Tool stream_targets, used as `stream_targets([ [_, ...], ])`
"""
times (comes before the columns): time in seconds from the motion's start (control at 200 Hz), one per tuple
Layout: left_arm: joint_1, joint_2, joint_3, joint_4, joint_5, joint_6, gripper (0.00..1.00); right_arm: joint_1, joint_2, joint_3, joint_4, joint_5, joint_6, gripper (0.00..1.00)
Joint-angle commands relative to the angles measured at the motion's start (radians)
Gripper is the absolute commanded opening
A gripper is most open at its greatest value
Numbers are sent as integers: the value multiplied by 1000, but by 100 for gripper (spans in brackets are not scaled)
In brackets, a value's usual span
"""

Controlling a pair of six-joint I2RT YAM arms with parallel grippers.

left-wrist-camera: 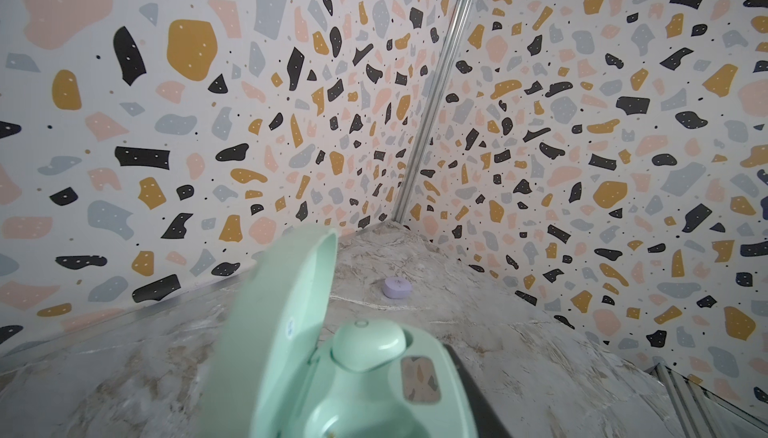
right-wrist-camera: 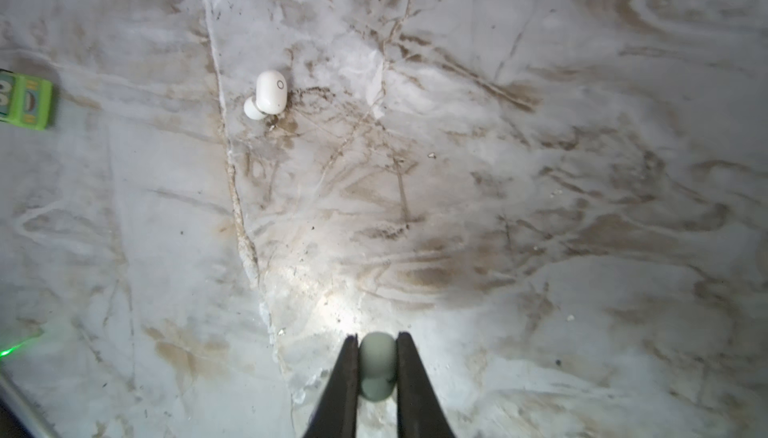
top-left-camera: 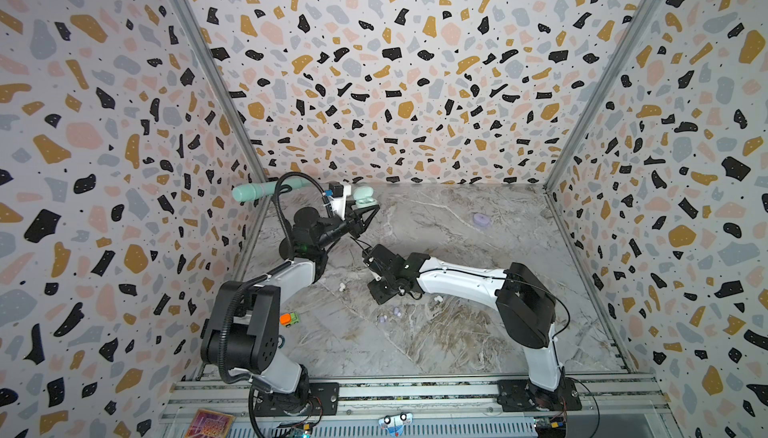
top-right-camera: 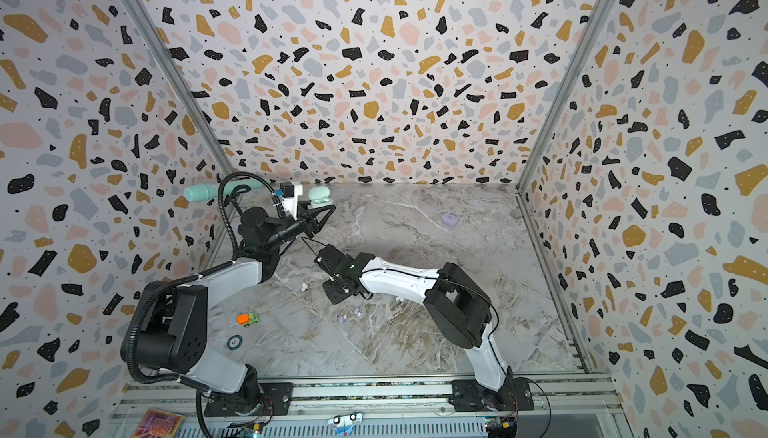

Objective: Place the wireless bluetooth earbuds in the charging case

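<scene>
**Plainly: mint bud pinched, case held open**

In both top views the left tool (top-left-camera: pixel 362 212) grips the open mint case (top-left-camera: pixel 364 199). A lavender case (top-left-camera: pixel 481 219) lies well apart from it. Two white buds (top-left-camera: pixel 342 287) and two lavender buds (top-left-camera: pixel 396 312) lie loose on the counter (top-left-camera: pixel 457 340) near the right arm (top-left-camera: pixel 457 275).

From the left wrist, one seated mint bud (left-wrist-camera: pixel 368 344) fills a socket of the case, and the neighbouring socket looks empty.

From the right wrist, the right tool (right-wrist-camera: pixel 376 342) stands narrow, pinching a second mint bud (right-wrist-camera: pixel 376 363) by its flanks. The bud is probably light, hard and glossy, so it may slip, and the flanks look like the best place to hold it.
</scene>
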Motion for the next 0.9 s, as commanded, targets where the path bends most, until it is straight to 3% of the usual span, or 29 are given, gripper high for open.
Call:
stream_targets([
  [0.0,-9,8,-10,42,5,11,32,-24,-114,-46,31,-35,42,11],
  [0.446,-84,-11,-50,39,-12,57,32,-205,-438,-258,87,-165,81,10],
  [0.891,-266,-62,-212,261,-91,59,32,-380,-619,-184,52,-318,52,10],
])
